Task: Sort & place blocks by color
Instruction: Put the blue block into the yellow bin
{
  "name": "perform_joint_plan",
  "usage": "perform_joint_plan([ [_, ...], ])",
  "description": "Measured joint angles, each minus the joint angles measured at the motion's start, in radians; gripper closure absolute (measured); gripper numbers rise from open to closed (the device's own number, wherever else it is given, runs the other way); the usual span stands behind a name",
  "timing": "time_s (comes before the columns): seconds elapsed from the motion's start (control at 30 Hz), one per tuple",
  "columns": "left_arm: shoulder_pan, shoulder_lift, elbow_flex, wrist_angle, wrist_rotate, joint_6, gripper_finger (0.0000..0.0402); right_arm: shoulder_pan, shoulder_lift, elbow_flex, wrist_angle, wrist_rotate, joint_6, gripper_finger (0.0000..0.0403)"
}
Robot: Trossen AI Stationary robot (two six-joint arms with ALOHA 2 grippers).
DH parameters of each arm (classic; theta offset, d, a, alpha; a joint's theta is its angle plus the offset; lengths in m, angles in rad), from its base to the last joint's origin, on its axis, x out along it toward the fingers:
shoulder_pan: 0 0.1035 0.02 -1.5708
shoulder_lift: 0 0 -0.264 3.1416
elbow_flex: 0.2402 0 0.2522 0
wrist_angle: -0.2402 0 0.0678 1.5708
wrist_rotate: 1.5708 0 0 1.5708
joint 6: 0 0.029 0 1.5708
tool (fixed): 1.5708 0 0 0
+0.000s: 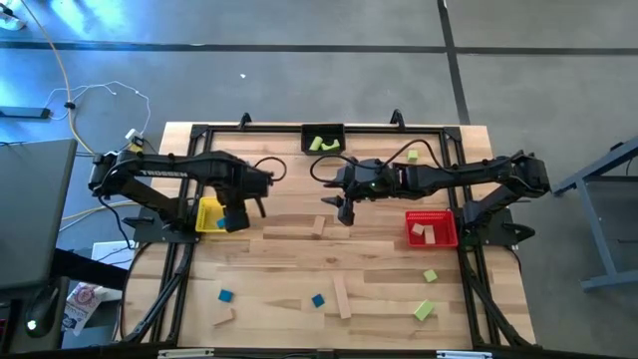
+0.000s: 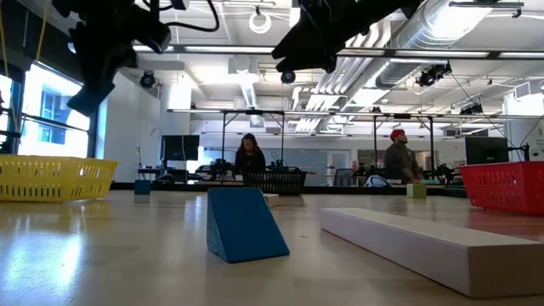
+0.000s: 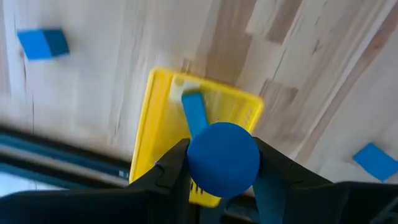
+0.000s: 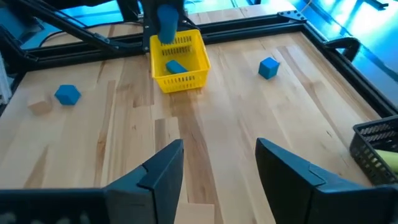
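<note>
1. High view is giving us the whole wooden table, with both dark arms reaching in over it from the two sides.
2. We are seeing the left gripper hovering above the yellow bin on the table's left, clamping a blue round-faced block between its fingers; one blue bar is lying inside that bin.
3. We are seeing the right gripper hanging near the table's middle with its jaws parted and nothing between them, over bare wood.
4. We are noting the red bin sitting on the right with plain wood pieces in it, and the black bin at the far edge holding lime green pieces.
5. We are finding long plain wood bars lying loose toward the near side and the middle.
6. We are counting smaller loose blocks: two blue blocks near the front left, and green blocks at the front right, all well apart from the bins.
7. We are glimpsing two people at desks beyond the table in the low view.
</note>
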Motion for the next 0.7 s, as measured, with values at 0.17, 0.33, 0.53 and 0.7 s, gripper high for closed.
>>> perform_joint_plan([
  [0.17,-0.007,0.0,0.0,-0.071,0.0,-0.065,0.0295,0.0,0.0,0.0,-0.007,0.035,0.0,0.0217],
  [0.33,-0.005,0.0,-0.042,-0.079,0.0,-0.095,0.0295,0.0,0.0,0.0,-0.018,0.044,0.005,0.0217],
  [0.53,0.009,0.001,-0.161,-0.069,0.011,-0.091,0.0295,0.0,0.0,0.0,-0.025,0.044,0.026,0.0217],
  [0.7,0.009,0.001,-0.218,-0.034,0.011,-0.084,0.0291,0.0,0.0,0.0,-0.025,0.044,0.03,0.0217],
])
